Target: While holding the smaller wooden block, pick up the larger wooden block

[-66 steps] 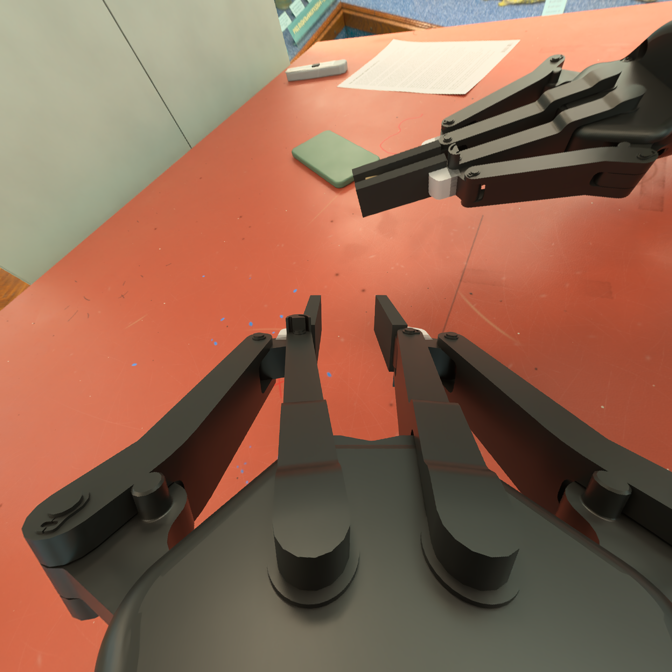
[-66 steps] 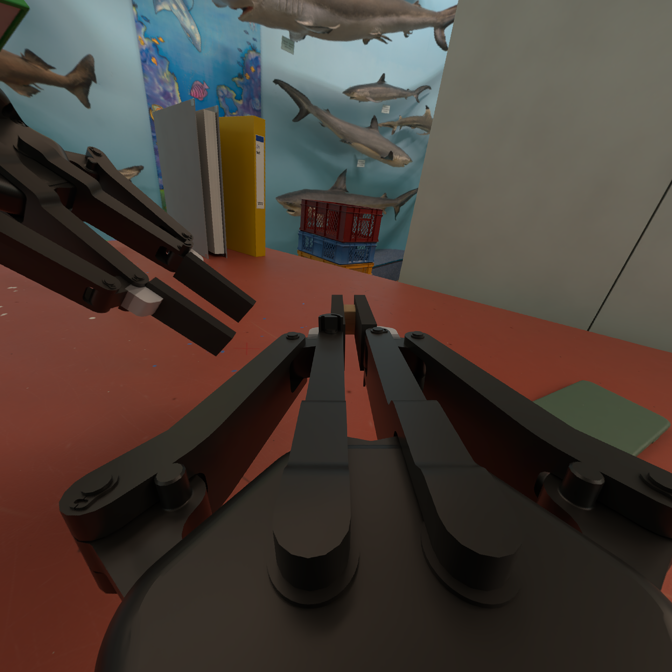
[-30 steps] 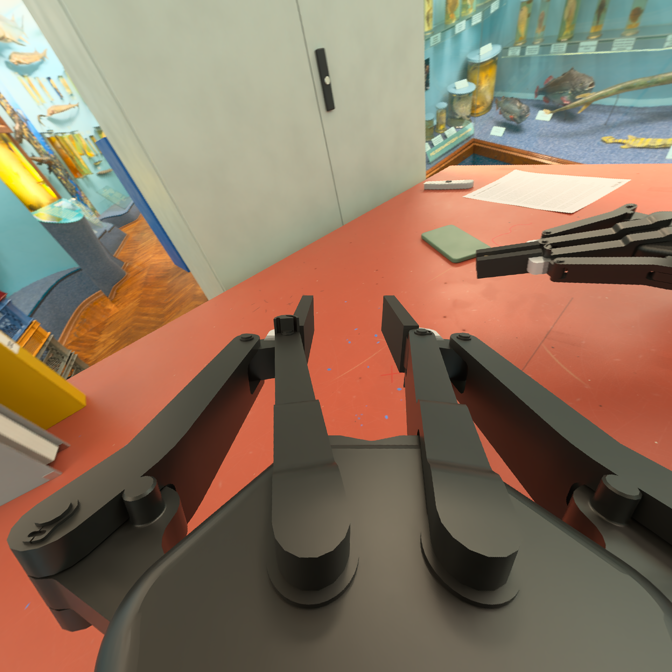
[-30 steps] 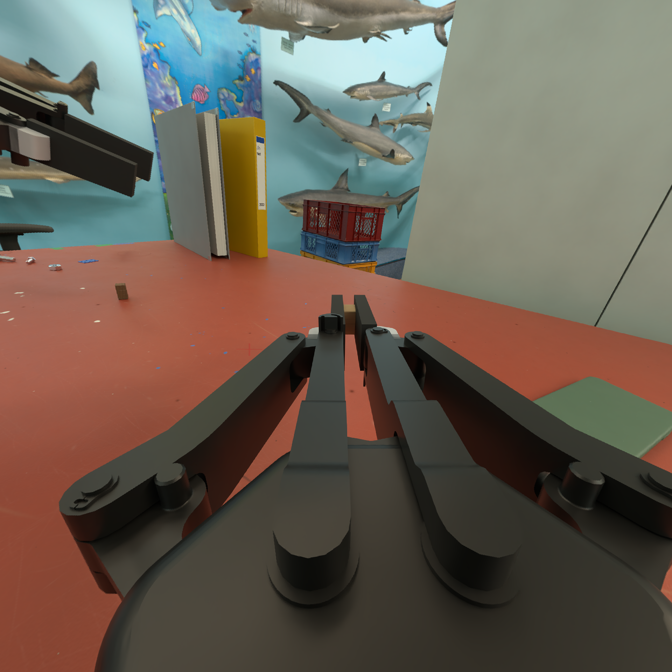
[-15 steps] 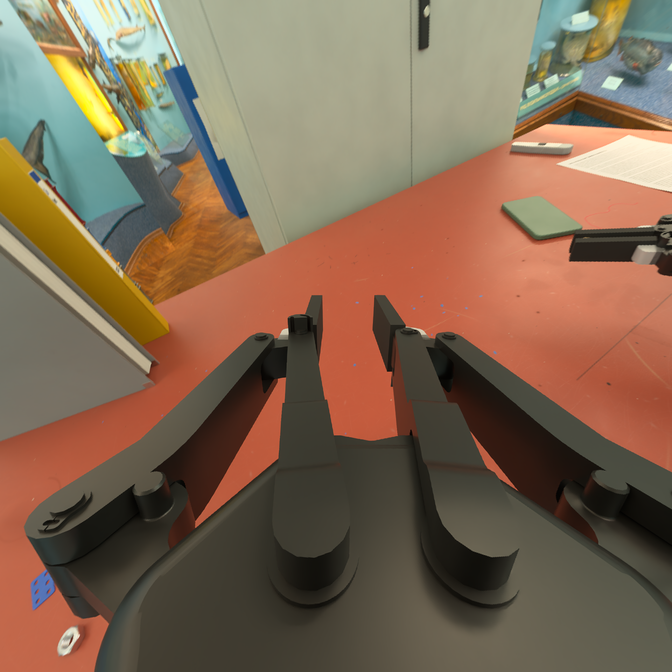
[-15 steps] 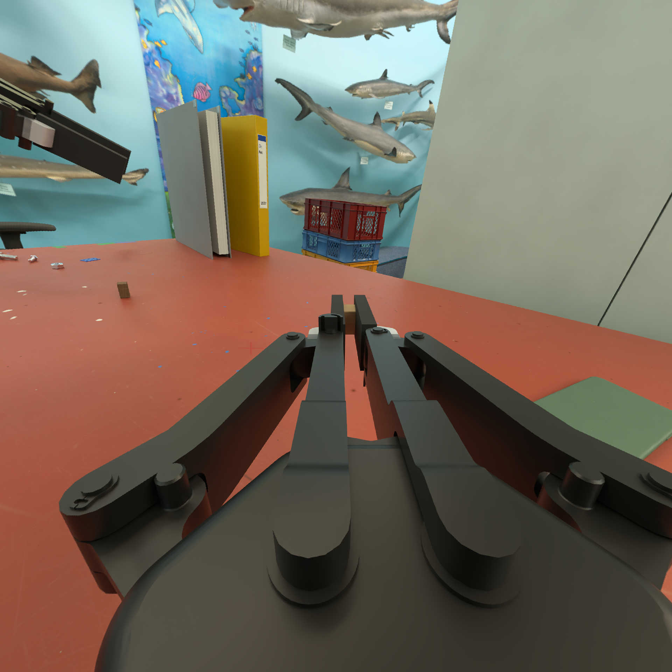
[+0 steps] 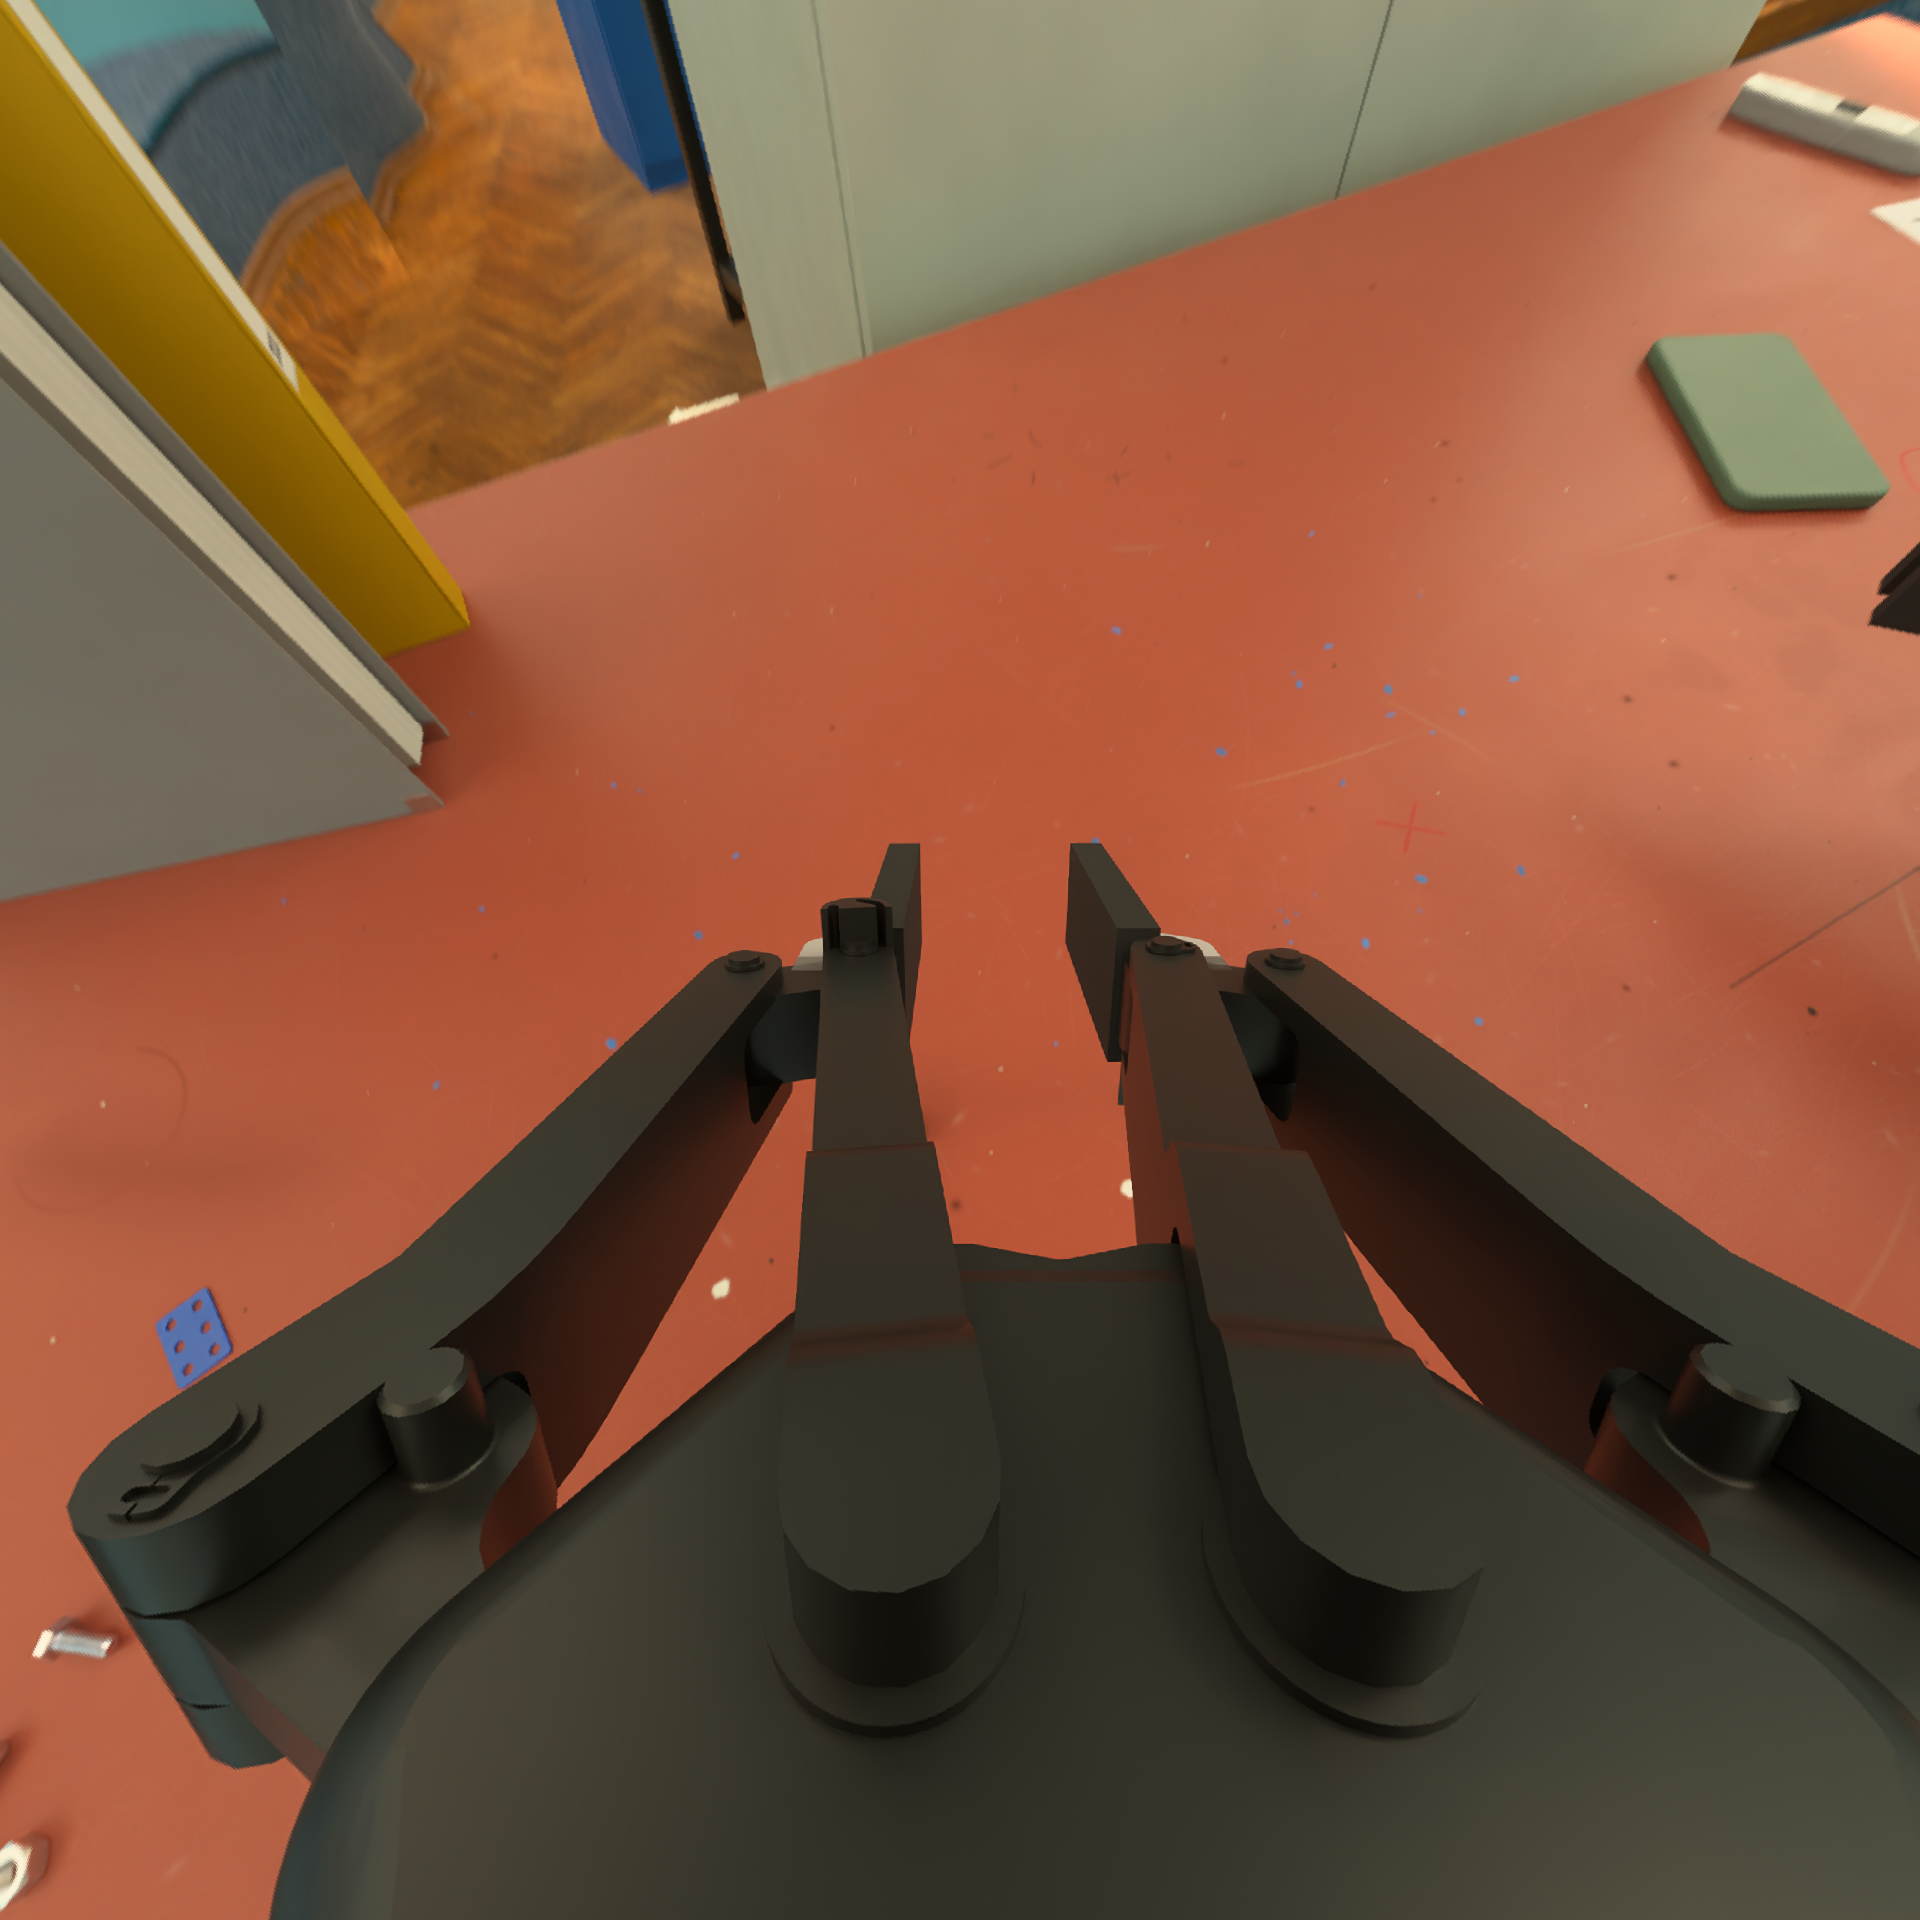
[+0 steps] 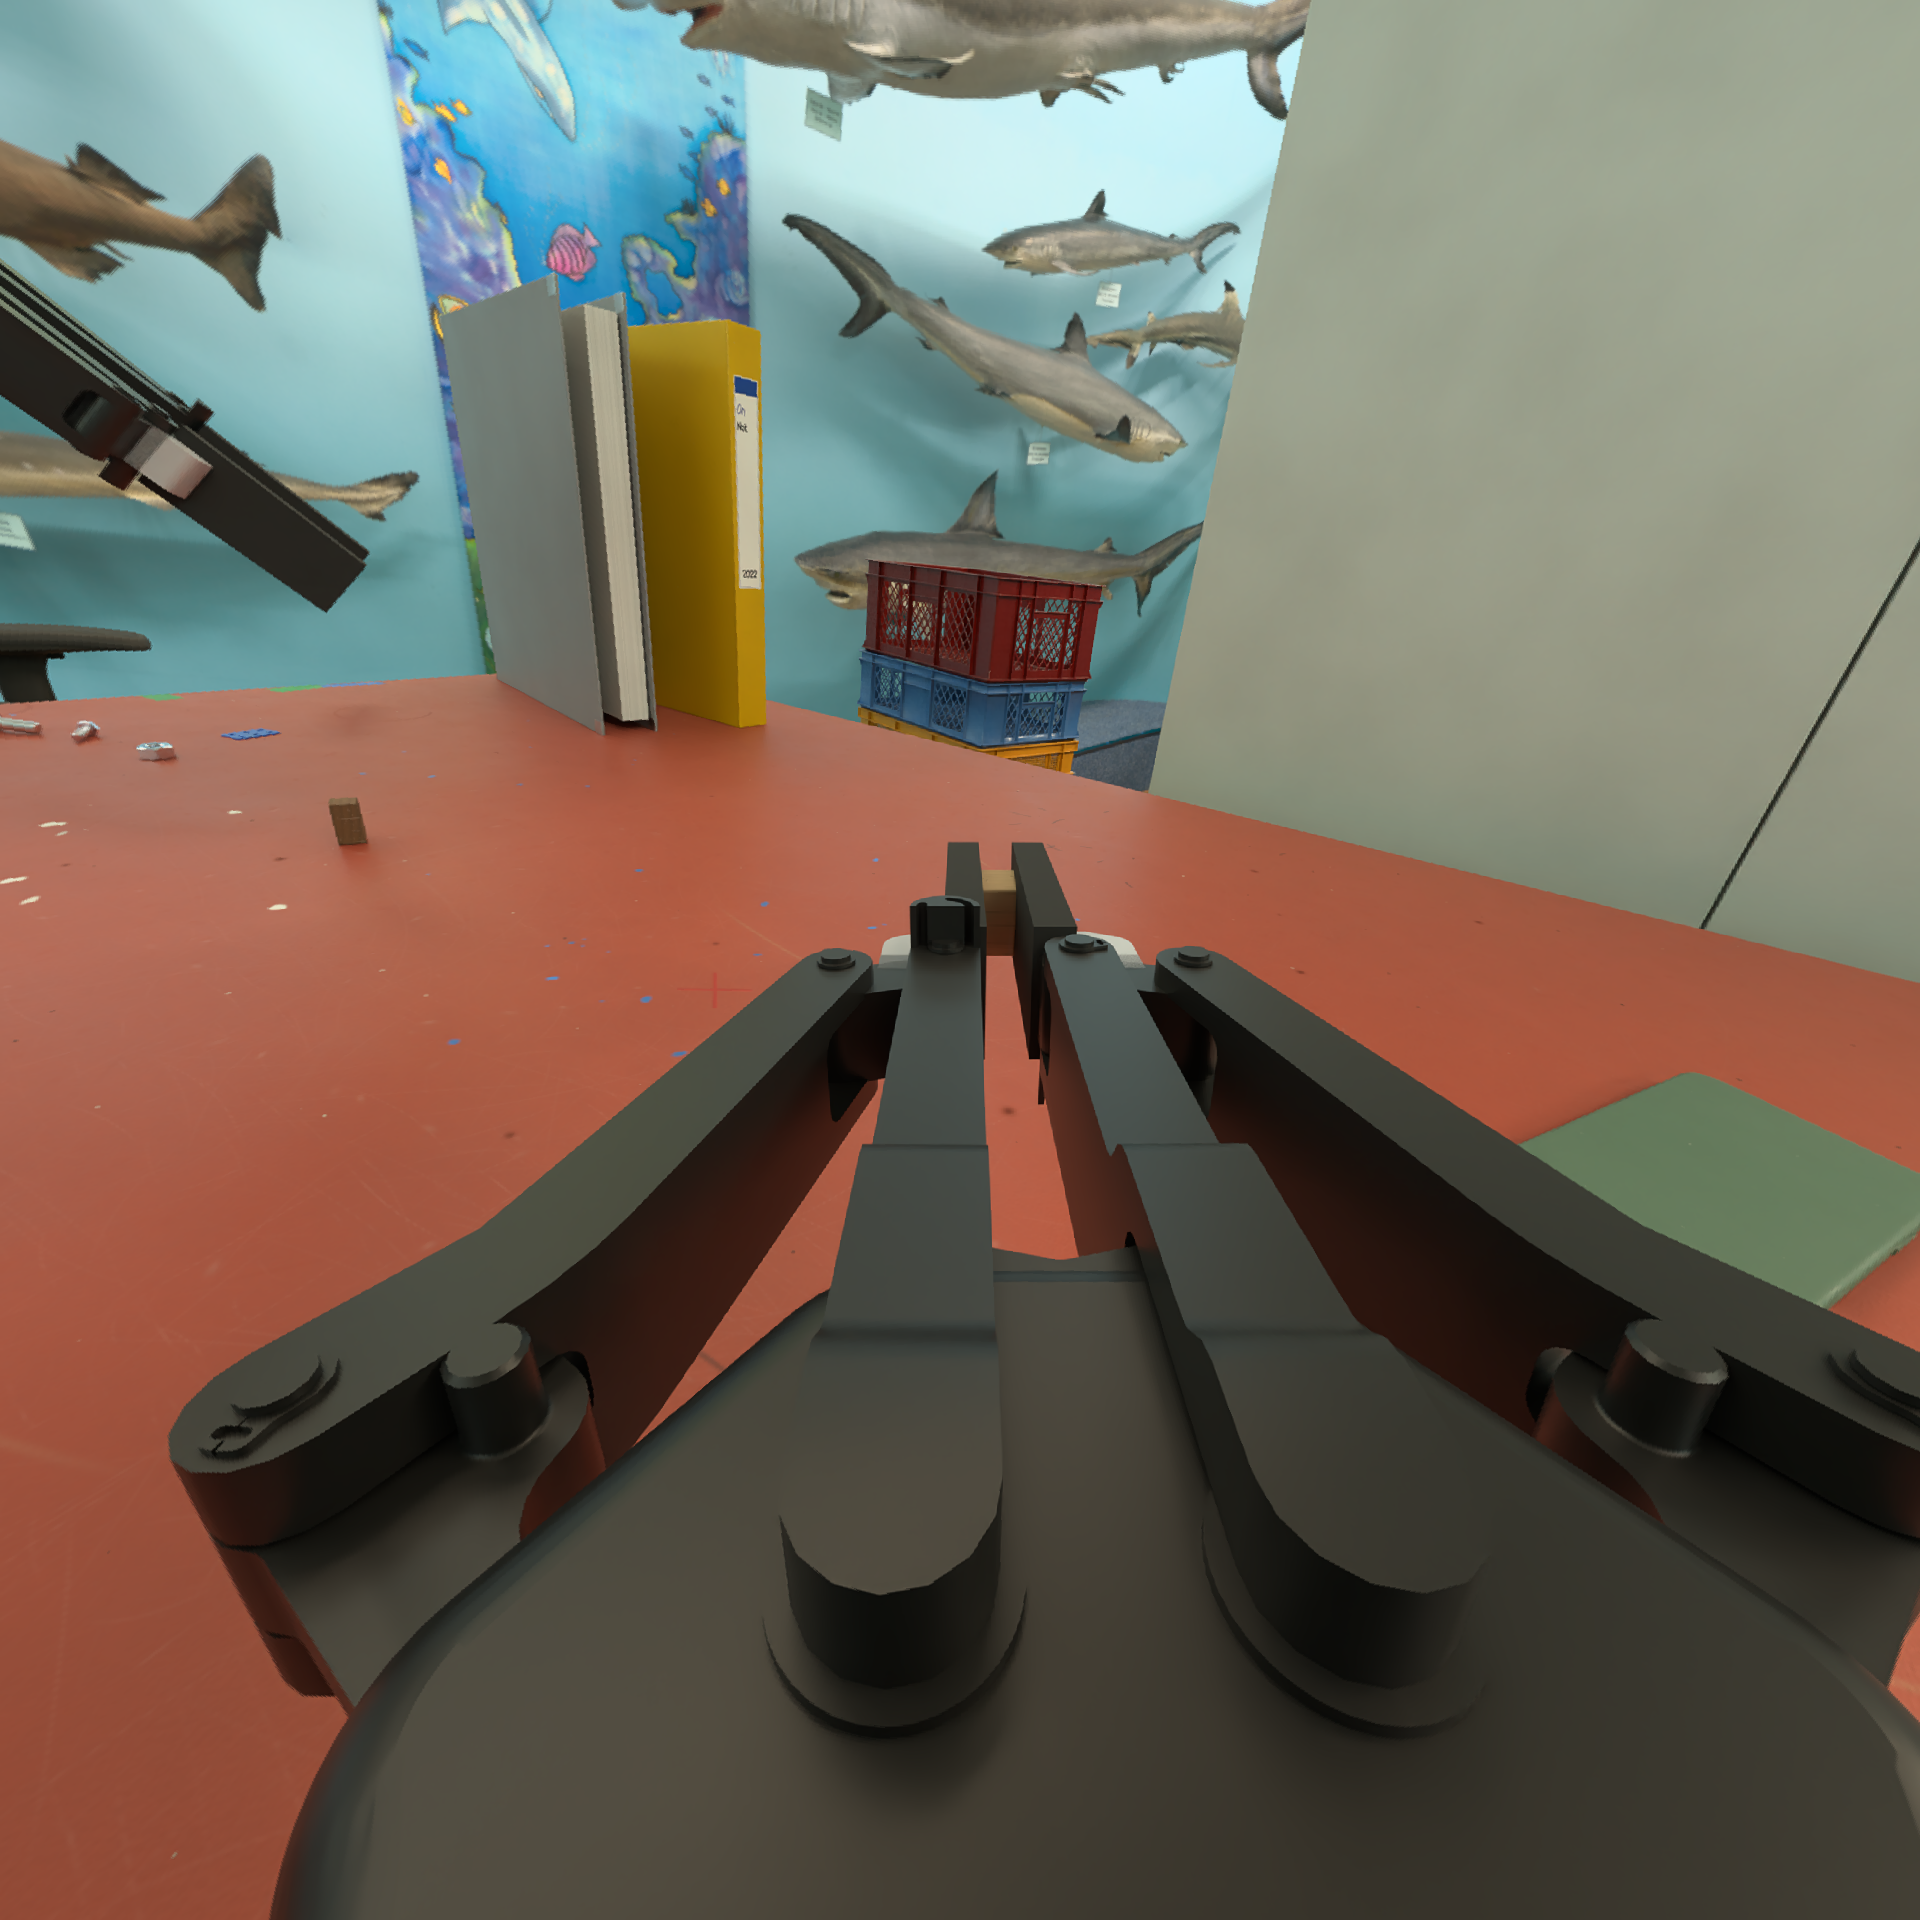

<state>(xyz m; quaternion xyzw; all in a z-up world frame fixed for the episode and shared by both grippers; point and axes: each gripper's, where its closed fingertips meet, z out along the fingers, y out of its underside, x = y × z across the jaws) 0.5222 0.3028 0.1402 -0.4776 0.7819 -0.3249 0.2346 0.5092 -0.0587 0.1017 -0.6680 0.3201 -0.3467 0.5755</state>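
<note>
My right gripper (image 8: 995,883) is shut on a small light wooden block (image 8: 1000,896), held a little above the red table (image 8: 520,1039). A darker, larger wooden block (image 8: 348,821) stands on the table far to the left in the right wrist view. My left gripper (image 7: 994,894) is open and empty, angled down over bare red table (image 7: 935,644); the larger block does not show in its view. The left gripper also shows high at the left edge of the right wrist view (image 8: 312,566), above and behind the larger block.
A grey binder (image 8: 525,499), a book and a yellow folder (image 8: 707,520) stand at the table's far edge; they show at left in the left wrist view (image 7: 156,665). A green pad (image 7: 1761,421) lies at right. Bolts and a nut (image 8: 156,750) and a blue plate (image 7: 192,1337) lie scattered.
My left gripper has swung left and tilted downward, away from the right gripper, which has slid to the frame's right edge. The right gripper has stayed still, holding its block.
</note>
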